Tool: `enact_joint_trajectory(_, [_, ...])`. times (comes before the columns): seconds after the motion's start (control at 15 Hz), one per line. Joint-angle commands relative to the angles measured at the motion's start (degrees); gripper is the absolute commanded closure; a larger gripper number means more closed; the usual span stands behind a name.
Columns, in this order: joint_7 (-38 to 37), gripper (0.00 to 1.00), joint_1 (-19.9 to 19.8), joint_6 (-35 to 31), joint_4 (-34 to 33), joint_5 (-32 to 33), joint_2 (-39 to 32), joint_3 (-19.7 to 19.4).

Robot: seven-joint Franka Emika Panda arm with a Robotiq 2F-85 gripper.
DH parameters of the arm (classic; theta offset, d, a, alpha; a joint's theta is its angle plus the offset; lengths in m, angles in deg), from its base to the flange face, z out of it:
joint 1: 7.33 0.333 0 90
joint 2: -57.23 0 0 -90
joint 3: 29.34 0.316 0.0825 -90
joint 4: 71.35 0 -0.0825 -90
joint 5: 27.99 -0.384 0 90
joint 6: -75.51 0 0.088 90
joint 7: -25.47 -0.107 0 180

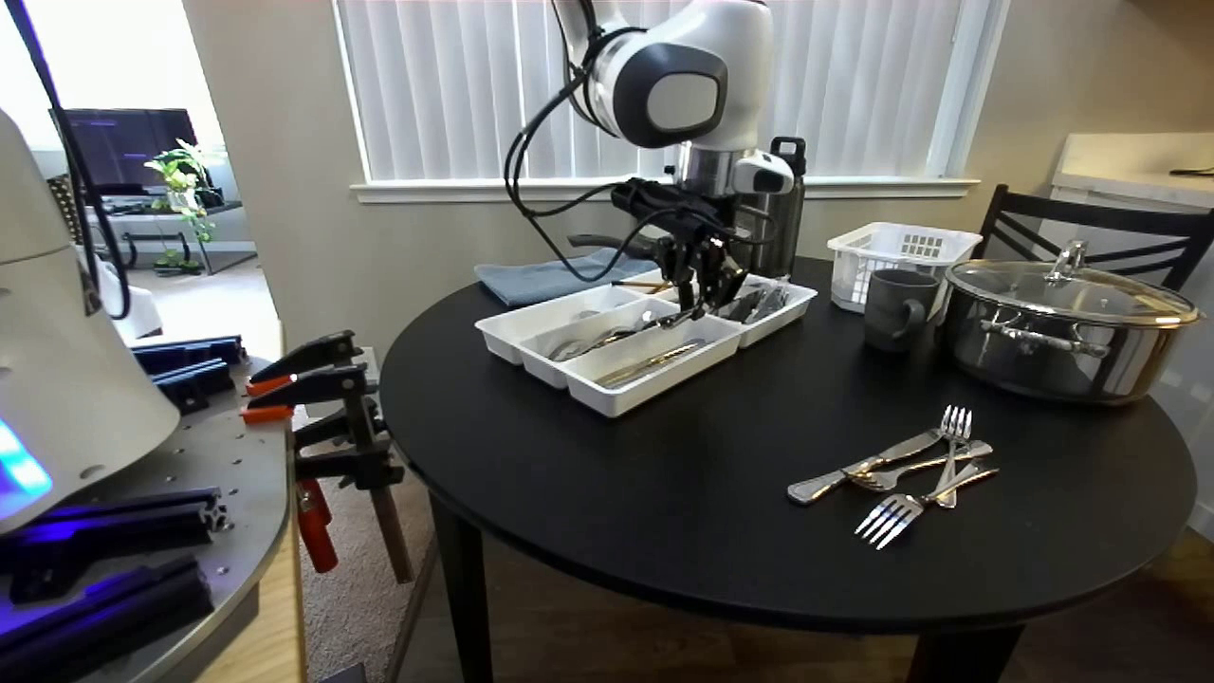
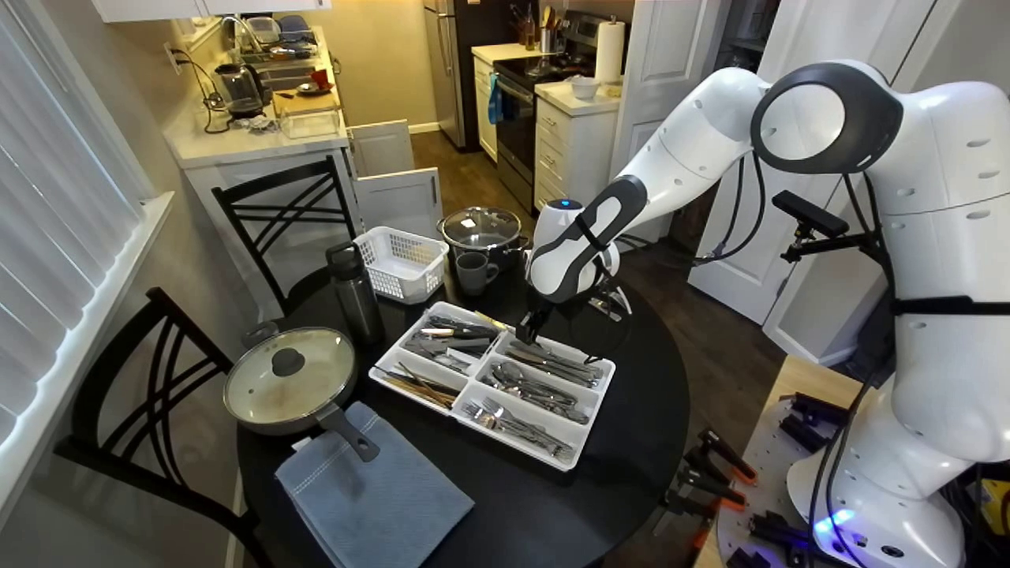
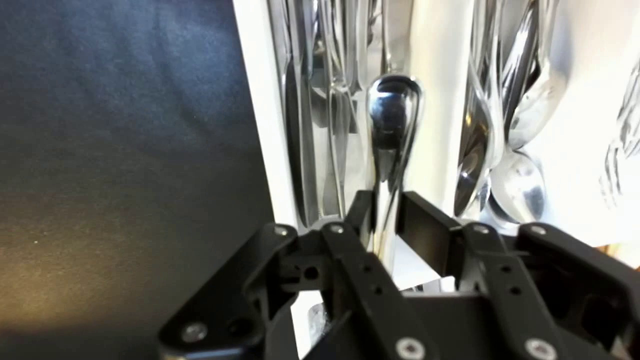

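round black table, gripper clamped on a shiny metal utensil, over a white divided cutlery tray

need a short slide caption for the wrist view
The pincer grips a shiny metal utensil over a white cutlery tray, with spoons beyond its divider.

A glossy white robot arm built of smooth, rounded segments. Dark grey bands frame pale oval caps. A black strap circles one thick section, and black cables loop outside the body. The flared white base shows a glowing blue light. Beyond a silver collar, the fingers are matte black, their angular linkages dotted with round silver screws.
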Motion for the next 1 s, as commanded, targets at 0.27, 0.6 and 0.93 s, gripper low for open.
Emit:
enact_joint_trajectory(0.27, [4.7,0.95,2.2,10.6,6.1,2.1,5.4,-4.0])
enact_joint_trajectory(0.6, [8.8,0.95,3.2,16.4,7.7,5.0,7.2,-6.8])
enact_joint_trajectory(0.93, [9.2,0.47,4.5,14.9,7.6,7.9,7.3,-8.8])
